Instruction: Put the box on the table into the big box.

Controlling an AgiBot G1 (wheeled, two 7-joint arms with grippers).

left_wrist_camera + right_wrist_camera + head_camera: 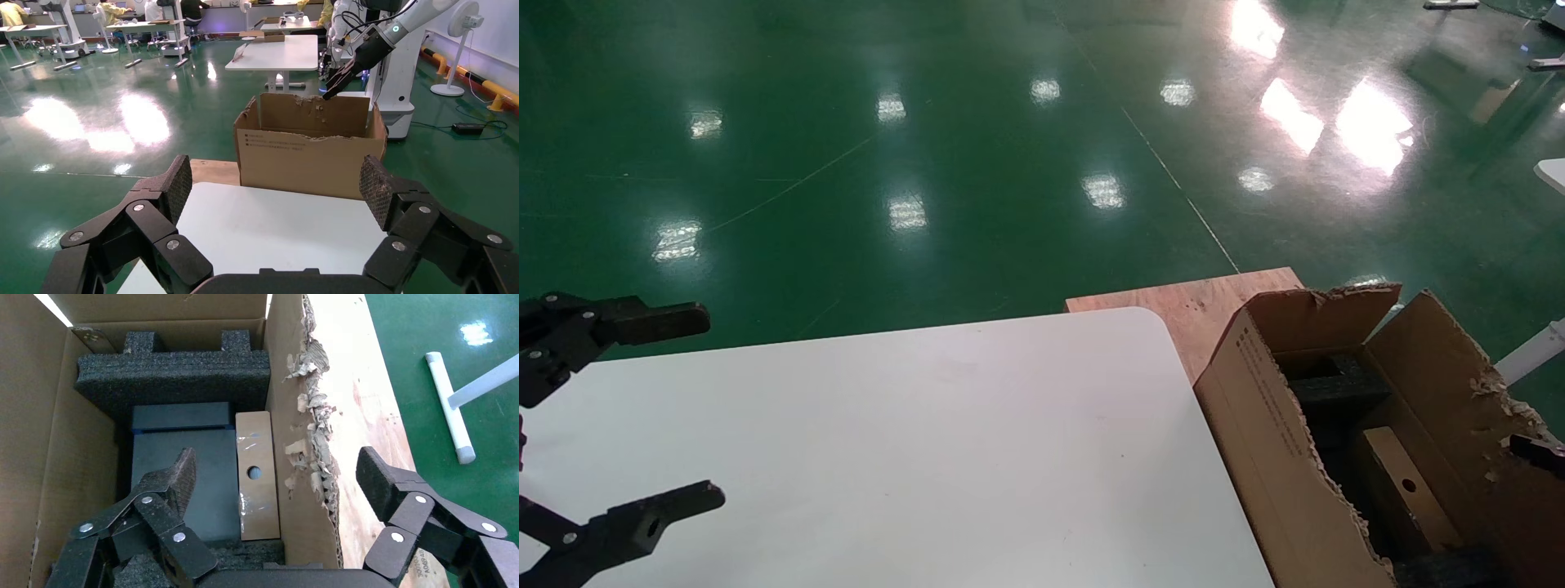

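Lay inside the big box (55, 416): the box (257, 476), standing long-ways by the wall, right under the right gripper (275, 478), spread wide and holding nothing. Left gripper (275, 190), also spread wide, over the table (911, 457), far off.

Right tool (275, 478) hovering open above the big box (55, 435)
The box (257, 474) is lying inside, touching black foam (177, 373)

White table (911, 441) beside carton-bearing plywood board (1197, 306)
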